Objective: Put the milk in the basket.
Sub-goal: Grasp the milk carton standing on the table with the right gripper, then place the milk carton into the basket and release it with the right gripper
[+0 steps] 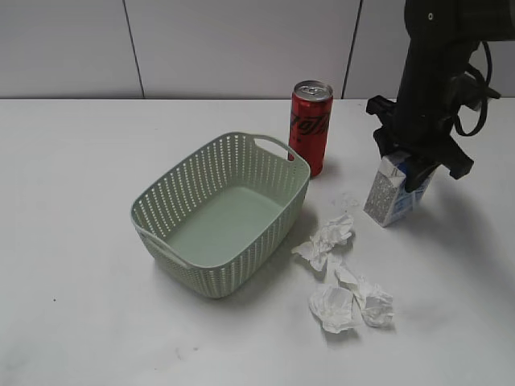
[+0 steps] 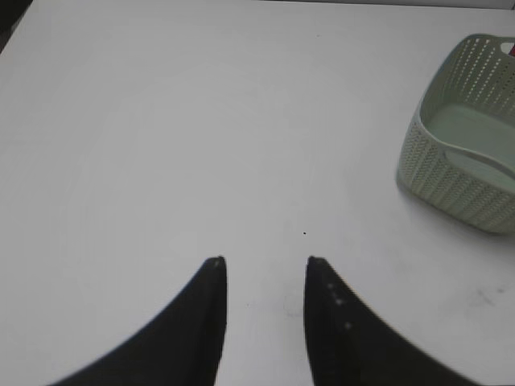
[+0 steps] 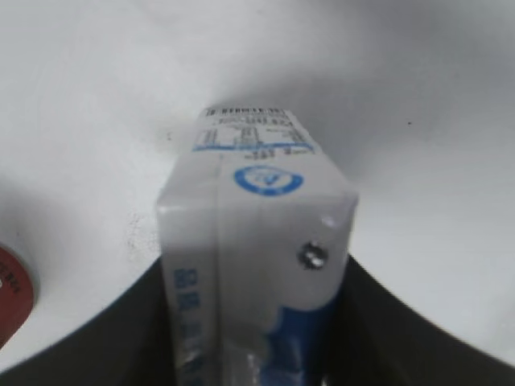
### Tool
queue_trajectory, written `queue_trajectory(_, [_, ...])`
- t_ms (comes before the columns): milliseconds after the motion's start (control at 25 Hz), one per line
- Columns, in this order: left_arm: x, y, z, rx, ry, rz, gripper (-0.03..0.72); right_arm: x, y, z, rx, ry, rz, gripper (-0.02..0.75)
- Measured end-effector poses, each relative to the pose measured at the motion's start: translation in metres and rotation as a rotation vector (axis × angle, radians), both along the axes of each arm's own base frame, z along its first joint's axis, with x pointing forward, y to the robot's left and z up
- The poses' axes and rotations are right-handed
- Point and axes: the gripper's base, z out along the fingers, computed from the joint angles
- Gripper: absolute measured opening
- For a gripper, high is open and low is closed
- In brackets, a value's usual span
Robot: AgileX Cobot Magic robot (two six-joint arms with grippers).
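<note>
the right gripper (image 1: pixel 410 165) pinches the milk (image 1: pixel 389 193) near the bench's right edge; red can (image 1: pixel 311 125) and crumpled tissues (image 1: pixel 342 273) lie between it and the basket (image 1: pixel 217 211). the left gripper (image 2: pixel 265 277), spread, shows only its fingertips.

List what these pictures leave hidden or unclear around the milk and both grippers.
- Right gripper fingertips: the milk covers them in the right wrist view; its own body blocks them in the exterior view.
- Left gripper: outside the exterior view.
- Basket: cut by the left wrist view's edge.
</note>
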Motion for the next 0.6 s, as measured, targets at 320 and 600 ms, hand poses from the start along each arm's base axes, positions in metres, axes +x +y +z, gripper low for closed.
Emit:
queue_trajectory(320, [0.0,0.0,0.0,0.0,0.0,0.0,0.237,-0.003,-0.007,0.031,-0.043,-0.078,0.091,0.351])
queue_trajectory(600, [0.0,0.0,0.0,0.0,0.0,0.0,0.237,-0.008,-0.003,0.092,-0.037,-0.249,0.515,0.351])
